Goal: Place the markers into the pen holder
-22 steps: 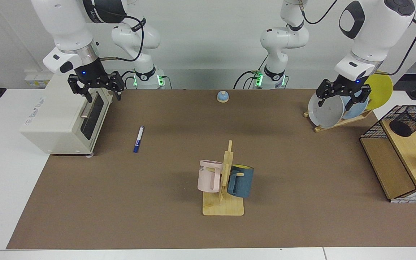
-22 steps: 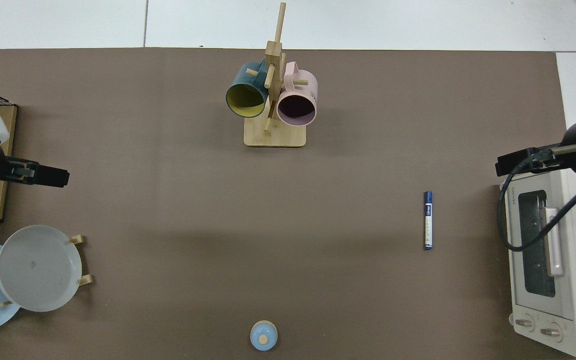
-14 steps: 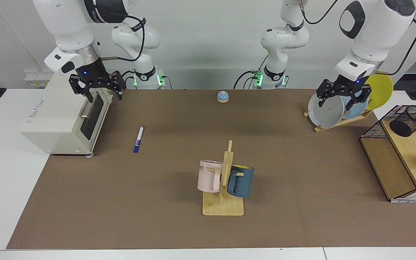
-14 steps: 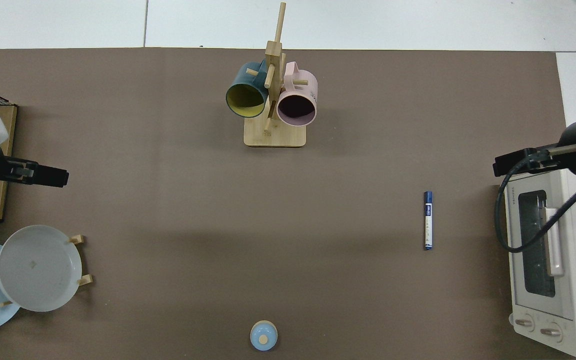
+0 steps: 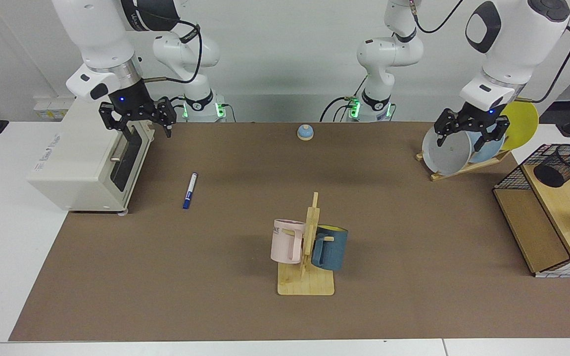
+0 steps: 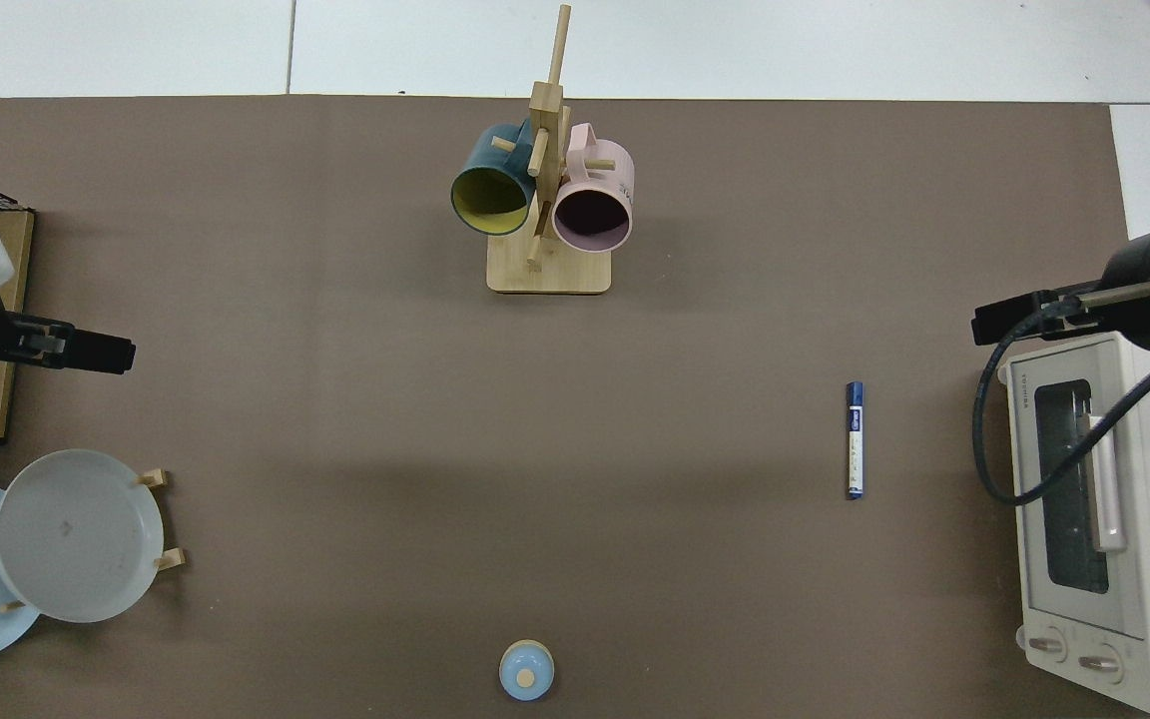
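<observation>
Marker [image 5: 190, 190] lies flat on the brown mat, long axis running toward and away from the robots. Right gripper [image 5: 136, 114], spread and empty above the toaster oven [image 5: 87, 163], is nearer. Left gripper [image 5: 470, 129], spread, waits by the plates [image 5: 447, 151]. Pen holder [image 5: 562, 165] sits in the wire basket [image 5: 510, 179].

Bare mat [image 5: 245, 188] rings the marker [image 5: 189, 190]; toaster oven [image 5: 84, 163] stands near.

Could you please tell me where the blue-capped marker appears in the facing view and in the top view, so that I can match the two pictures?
Facing view: the marker lies flat on the brown mat, left of centre, beside the toaster oven.
Top view: the marker lies right of centre, again beside the toaster oven.
Shared landmark: the toaster oven, the marker's nearest neighbour in both views.
</observation>
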